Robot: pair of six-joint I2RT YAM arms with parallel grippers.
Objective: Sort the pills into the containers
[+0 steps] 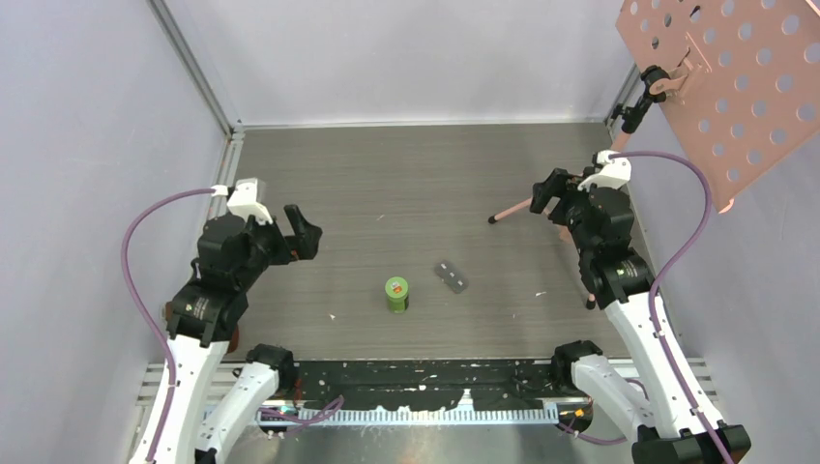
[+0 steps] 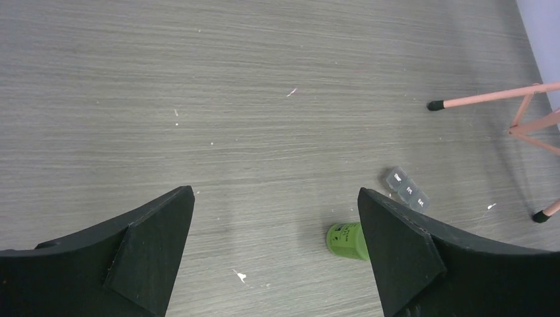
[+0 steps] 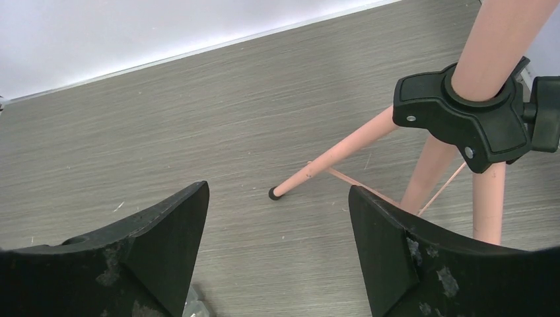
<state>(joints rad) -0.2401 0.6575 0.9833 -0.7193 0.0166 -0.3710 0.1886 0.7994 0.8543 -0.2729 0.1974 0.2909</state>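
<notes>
Nearest the arm bases, the green pill bottle (image 1: 396, 293) stands on the desk (image 1: 406, 193), lid on. Just beside it at two o'clock lies the grey pill organiser (image 1: 451, 276), apparently closed. No loose pills are visible, so sorting seems not yet begun. Farther out, the left gripper (image 1: 295, 232) at nine o'clock and the right gripper (image 1: 553, 193) at two o'clock hang wide apart, empty, near a pink tripod (image 1: 541, 201).
</notes>
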